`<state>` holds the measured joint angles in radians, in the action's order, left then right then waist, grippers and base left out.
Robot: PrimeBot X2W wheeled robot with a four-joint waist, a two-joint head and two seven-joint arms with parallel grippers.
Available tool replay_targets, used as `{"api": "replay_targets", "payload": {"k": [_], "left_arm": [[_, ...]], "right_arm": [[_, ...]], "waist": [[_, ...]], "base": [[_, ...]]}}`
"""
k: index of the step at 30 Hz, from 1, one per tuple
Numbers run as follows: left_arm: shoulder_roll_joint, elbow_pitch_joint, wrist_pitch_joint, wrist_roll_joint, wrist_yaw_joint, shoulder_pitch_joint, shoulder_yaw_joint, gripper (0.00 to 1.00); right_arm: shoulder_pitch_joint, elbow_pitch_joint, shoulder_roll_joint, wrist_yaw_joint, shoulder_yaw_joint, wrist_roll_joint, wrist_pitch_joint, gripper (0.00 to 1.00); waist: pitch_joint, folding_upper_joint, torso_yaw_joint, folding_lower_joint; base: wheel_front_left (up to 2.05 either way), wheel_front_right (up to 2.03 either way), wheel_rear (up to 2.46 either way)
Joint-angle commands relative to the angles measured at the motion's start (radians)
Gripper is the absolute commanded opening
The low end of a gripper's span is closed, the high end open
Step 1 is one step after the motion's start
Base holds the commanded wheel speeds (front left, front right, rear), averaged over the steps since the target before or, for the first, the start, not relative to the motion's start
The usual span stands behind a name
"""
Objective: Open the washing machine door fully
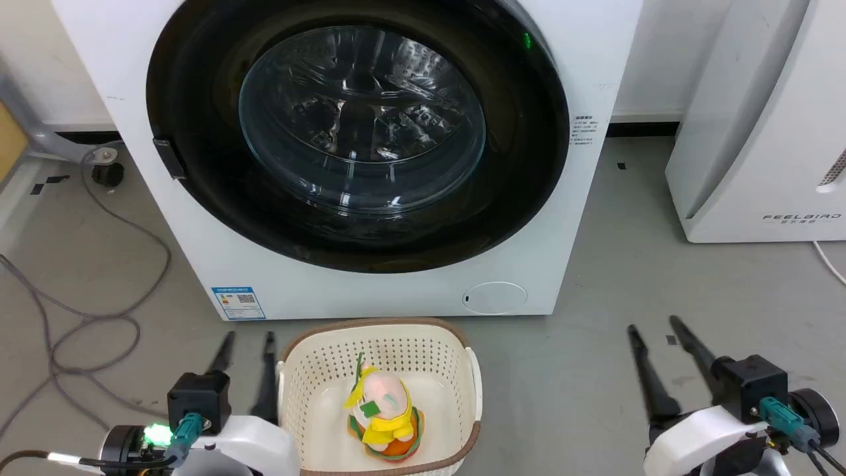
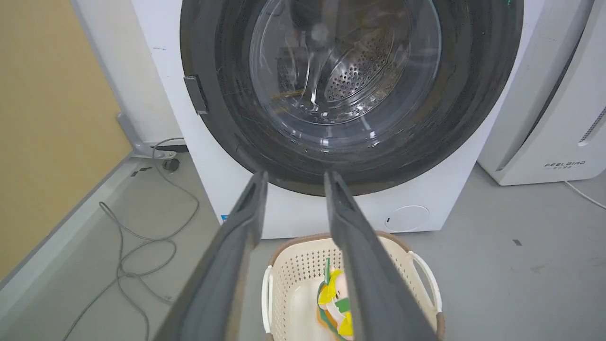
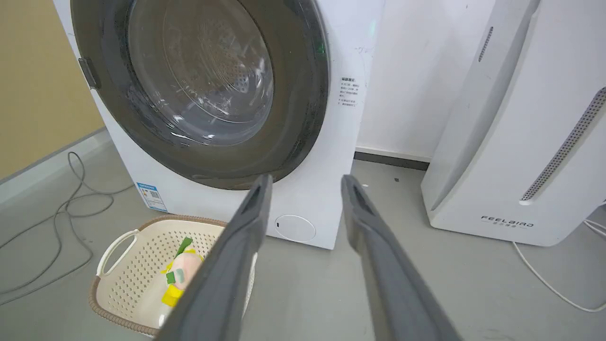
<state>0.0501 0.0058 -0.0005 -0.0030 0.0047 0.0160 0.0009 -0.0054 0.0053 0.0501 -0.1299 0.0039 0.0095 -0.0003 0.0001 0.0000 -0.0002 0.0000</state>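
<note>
Sitting before washing machine door [image 1: 360, 125], basket [image 1: 423, 354]

The large round washing machine door [image 1: 357, 129], a glossy black ring around a bulging clear glass bowl, sits shut, flush on the front of the white machine [image 1: 370, 294], spanning nearly edge to edge.

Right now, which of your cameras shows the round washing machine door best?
The head view: the washing machine door faces it nearly square, most of its round outline in frame. The left wrist view crops more of its top; the right wrist view sees it slanted, top also cut off.
</note>
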Motion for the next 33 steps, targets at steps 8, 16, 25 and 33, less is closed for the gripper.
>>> {"api": "replay_targets", "payload": {"k": [8,16,25,33], "left_arm": [[0.000,0.020,-0.020,-0.015,-0.007,-0.006,-0.012,1.00],[0.000,0.035,-0.037,-0.028,-0.012,-0.012,-0.021,1.00],[0.000,0.046,-0.055,-0.041,-0.019,-0.018,-0.030,1.00],[0.000,0.049,-0.072,-0.052,-0.023,-0.024,-0.040,1.00]], "right_arm": [[0.006,0.008,0.000,0.000,0.001,0.023,-0.018,1.00],[0.009,0.022,0.000,0.000,0.002,0.043,-0.034,0.00],[0.010,0.036,0.000,0.000,0.005,0.084,-0.053,0.00],[0.008,0.048,0.000,0.000,0.013,0.207,-0.072,0.00]], "waist": [[0.000,0.0000,-0.002,0.0000],[0.000,0.0000,-0.002,0.0000],[0.000,0.0000,-0.003,0.0000],[-0.001,0.0000,-0.002,0.0000]], "base": [[0.00,0.00,0.00],[0.00,0.00,0.00],[0.00,0.00,0.00],[0.00,0.00,0.00]]}}
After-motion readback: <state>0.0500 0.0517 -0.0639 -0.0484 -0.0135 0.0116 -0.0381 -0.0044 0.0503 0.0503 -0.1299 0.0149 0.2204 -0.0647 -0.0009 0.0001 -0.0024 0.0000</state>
